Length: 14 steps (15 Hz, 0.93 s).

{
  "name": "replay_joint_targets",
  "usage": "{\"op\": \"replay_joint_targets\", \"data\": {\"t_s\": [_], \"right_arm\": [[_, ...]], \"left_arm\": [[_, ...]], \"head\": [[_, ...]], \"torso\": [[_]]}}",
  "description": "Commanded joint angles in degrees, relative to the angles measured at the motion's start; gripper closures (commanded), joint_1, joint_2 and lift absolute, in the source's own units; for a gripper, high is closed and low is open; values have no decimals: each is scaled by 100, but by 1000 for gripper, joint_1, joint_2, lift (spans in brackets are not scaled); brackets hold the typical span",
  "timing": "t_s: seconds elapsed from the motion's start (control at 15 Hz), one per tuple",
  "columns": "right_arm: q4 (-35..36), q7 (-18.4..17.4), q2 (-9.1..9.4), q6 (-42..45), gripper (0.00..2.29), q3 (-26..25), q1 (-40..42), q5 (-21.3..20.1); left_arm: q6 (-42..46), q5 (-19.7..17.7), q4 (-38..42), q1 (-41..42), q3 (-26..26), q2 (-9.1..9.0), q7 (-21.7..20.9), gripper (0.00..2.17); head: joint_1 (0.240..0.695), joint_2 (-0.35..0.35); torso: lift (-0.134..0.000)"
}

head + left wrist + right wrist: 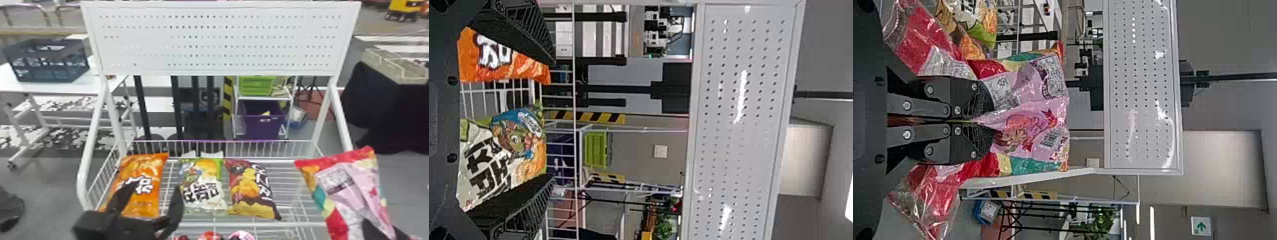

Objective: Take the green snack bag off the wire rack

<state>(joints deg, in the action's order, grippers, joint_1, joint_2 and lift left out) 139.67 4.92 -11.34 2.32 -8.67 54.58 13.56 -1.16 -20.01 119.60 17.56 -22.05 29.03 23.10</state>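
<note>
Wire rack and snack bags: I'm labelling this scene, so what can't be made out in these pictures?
- Red-and-pink bag: head view, bottom edge cuts off its lower end; right wrist view, the right gripper hides its pinched middle.
- Orange bag: head view, the left gripper covers its lower left part.
- Green snack bag: left wrist view, a finger hides one corner.
- Red item below: head view, cut off by the bottom edge.

Claw (984, 121) pinching pink-and-red snack bag (1035, 125), white pegboard (1143, 90) beyond

From above, the head view looks forward and down; the lower, closer wrist views face the same pegboard (143, 38).
</note>
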Motion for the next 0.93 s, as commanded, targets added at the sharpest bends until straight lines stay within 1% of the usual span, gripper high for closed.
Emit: {"op": "replay_joint_targets", "data": {"t_s": [0.0,0.07,0.13,0.2,0.4,0.47,0.6,0.67,0.8,0.87], "right_arm": [[-19,0,0,0,2236,24,0,-20],[-28,0,0,0,2236,24,0,-28],[-19,0,0,0,2236,24,0,-28],[-10,0,0,0,2236,24,9,-28],[-10,0,0,0,2236,41,18,-46],[-1,0,9,0,2236,41,27,-55],[16,0,17,0,2236,41,44,-46],[8,0,17,0,2236,41,44,-46],[8,0,17,0,2236,41,44,-46],[16,0,9,18,2236,41,44,-46]], "left_arm": [[-214,-82,-701,-938,-722,-91,204,90],[-214,-135,-991,-1264,-950,-170,274,90],[-249,-179,-1255,-1545,-1108,-302,292,90],[-285,-249,-1501,-1765,-1240,-390,300,90],[-390,-381,-2494,-2477,-1574,-768,318,90],[-583,-477,-2854,-2775,-1741,-873,300,90],[-636,-653,-3285,-3057,-1891,-996,265,90],[-812,-750,-3443,-3206,-1979,-1022,239,90],[-935,-855,-3566,-3259,-1987,-1040,204,93],[-988,-855,-3566,-3268,-1987,-1040,204,154]], "head": [[499,0],[499,0],[499,0],[499,0],[499,0],[499,0],[499,0],[499,0],[499,0],[499,0]], "torso": [[0],[0],[0],[0],[0],[0],[0],[0],[0],[0]]}}
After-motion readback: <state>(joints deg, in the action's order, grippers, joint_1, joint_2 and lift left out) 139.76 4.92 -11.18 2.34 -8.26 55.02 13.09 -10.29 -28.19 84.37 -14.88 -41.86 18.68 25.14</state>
